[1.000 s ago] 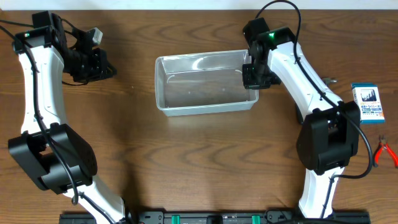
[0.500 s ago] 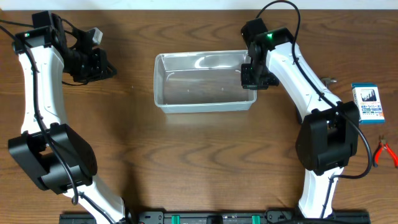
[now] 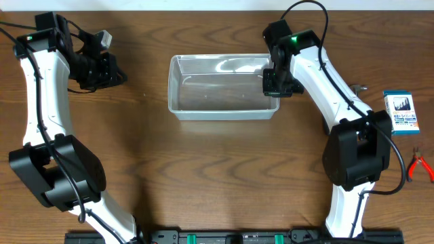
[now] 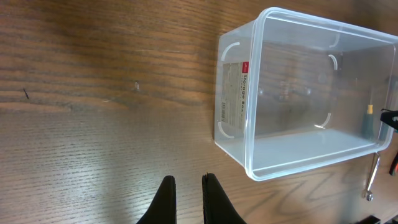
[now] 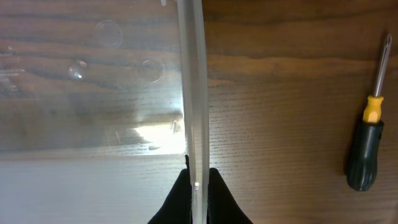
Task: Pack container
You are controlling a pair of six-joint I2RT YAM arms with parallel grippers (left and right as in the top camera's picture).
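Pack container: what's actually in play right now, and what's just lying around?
In play: container; right gripper, fingers shut on its rim.
Lying about, untouched: screwdriver; blue-and-white box; red-handled pliers.

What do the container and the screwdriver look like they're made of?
The container looks like clear glossy plastic: wood grain shows through its walls, with glints. The screwdriver seems a shiny metal shaft with a black-and-yellow handle, probably plastic or rubber.

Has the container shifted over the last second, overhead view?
Yes. The container slid slightly up-frame and squared up, judged against the blue-and-white box, which stayed put. The right tool grips its rim.
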